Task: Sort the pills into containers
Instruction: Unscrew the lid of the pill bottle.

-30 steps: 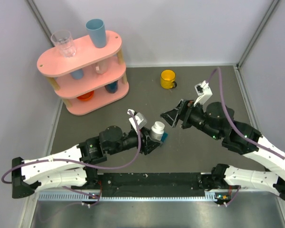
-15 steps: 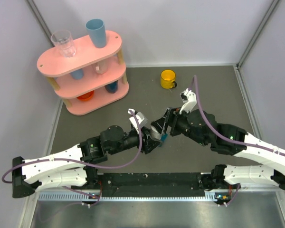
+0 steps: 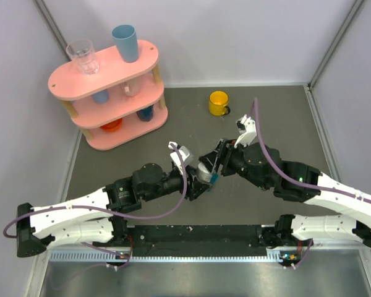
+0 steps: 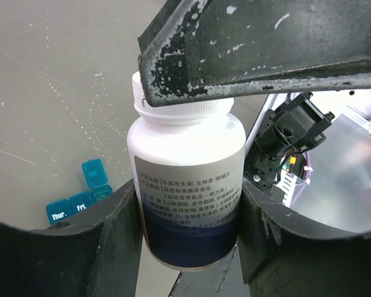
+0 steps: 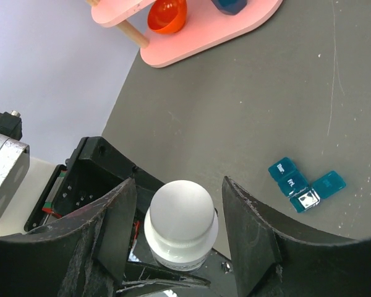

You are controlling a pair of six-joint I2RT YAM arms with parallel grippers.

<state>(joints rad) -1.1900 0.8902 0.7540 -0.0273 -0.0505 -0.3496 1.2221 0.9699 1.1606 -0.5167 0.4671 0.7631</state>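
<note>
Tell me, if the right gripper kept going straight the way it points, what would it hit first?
The white cap of the bottle. It sits straight ahead, between the right gripper's fingers. The left gripper holds that bottle.

Pill box [image 4: 80, 201] lids, left of the white bottle [image 4: 187, 185]: "Thur." and "Fri." in white letters.
White bottle label: rows of small Chinese print, too fine to read.

Cap [image 4: 179, 110] of bottle [image 4: 185, 179] half behind right claw [image 5: 179, 185] finger; pill box [image 4: 80, 201] edge behind left claw [image 4: 188, 192] (label [image 4: 185, 207] txt too sm.)
</note>
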